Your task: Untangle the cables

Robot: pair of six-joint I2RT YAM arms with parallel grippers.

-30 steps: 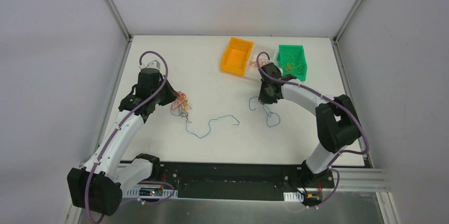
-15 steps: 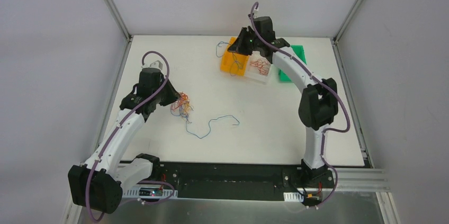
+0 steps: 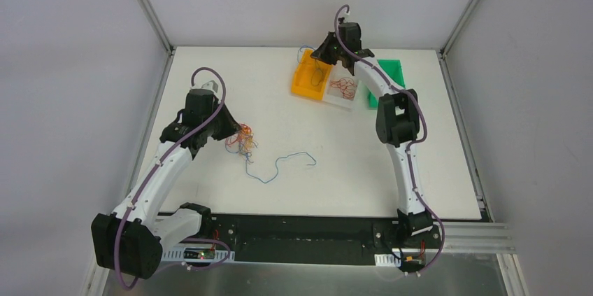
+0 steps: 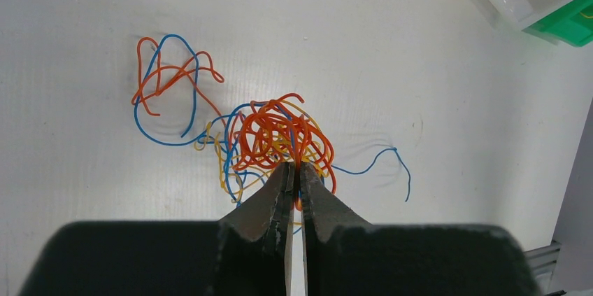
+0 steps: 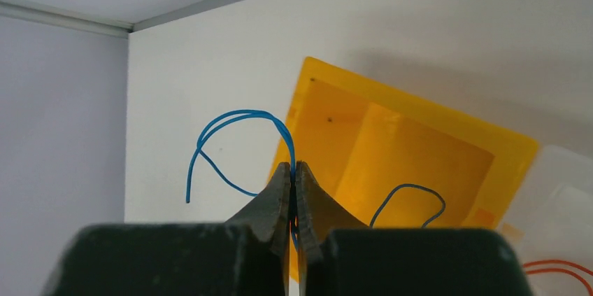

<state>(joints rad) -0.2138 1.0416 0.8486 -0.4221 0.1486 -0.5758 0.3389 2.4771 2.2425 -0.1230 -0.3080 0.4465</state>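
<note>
Two arms work a tangle of cables [image 4: 280,135] on a white table [image 4: 419,44]. The left jaws are pinched shut on orange strands at the near edge of the clump, which spreads just ahead of their tips, with blue and yellow loops trailing off to their left. The right jaws, held high at the far side of the table, are clamped on a single blue cable [image 5: 241,113]. One loop of it arcs up and to their left, past the rim of the yellow bin [image 5: 419,163], while the other hangs over the bin's floor to their right. A second loose blue cable [image 3: 278,163] trails out of the clump to the right across the table.

The risk: the springy cable may flick outside the bin on release. At the clump, a pull on the interlaced orange strands could drag the whole knot or tighten it.
</note>
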